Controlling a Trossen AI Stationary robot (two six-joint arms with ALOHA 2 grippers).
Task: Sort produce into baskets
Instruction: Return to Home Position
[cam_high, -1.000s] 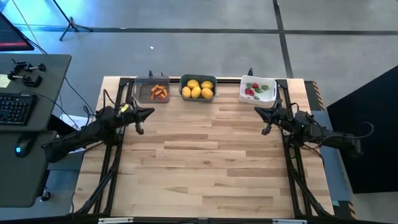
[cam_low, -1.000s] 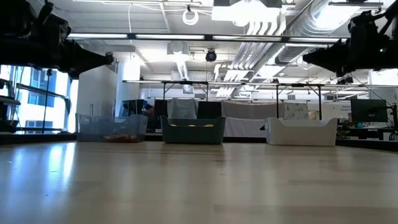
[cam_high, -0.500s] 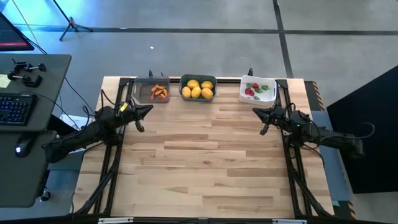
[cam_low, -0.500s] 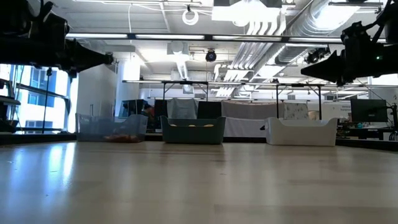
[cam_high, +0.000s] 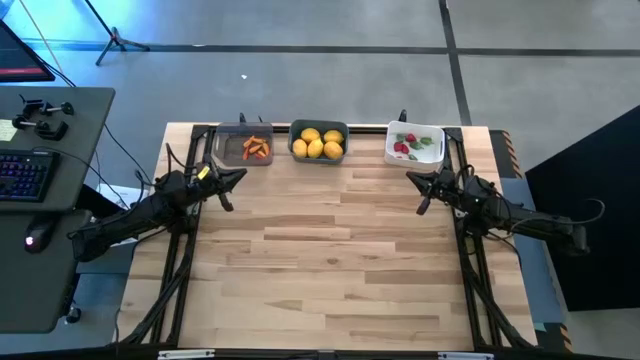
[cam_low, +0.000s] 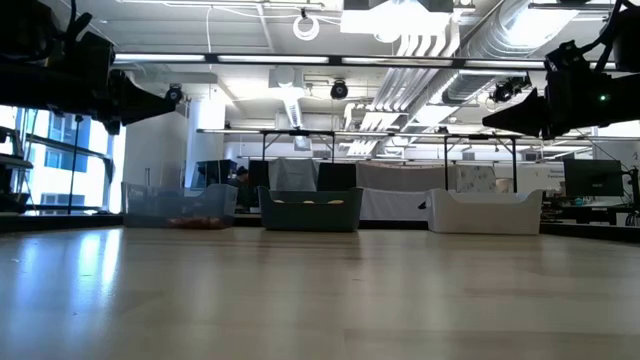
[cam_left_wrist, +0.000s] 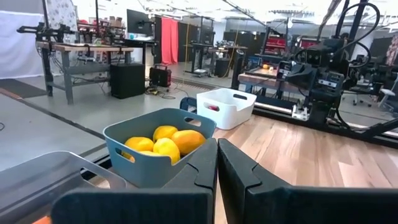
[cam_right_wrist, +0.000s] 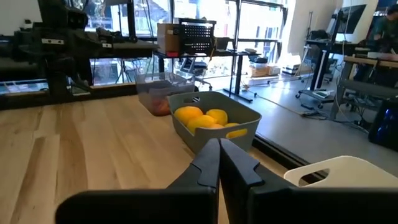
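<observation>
High view: logged three bins in a row along the far edge of the wooden table (cam_high: 330, 260). Clear-grey bin (cam_high: 226, 150) at left with orange carrot pieces (cam_high: 258, 150), teal bin (cam_high: 318, 125) in the middle with yellow fruits (cam_high: 315, 146), white bin (cam_high: 438, 138) at right with red and green bits (cam_high: 405, 145). Found left gripper (cam_high: 236, 178) over the boards just in front of the clear-grey bin, and right gripper (cam_high: 414, 180) just in front of the white bin. Low view: saw the three bins side by side at the far edge, with both grippers high above the tabletop, one at each side. Left wrist view: noted jaws pressed together, empty, aimed toward the teal bin, white bin beyond it. Right wrist view: noted jaws together as well, empty, teal bin ahead, clear-grey bin past it, corner of white bin close by.
</observation>
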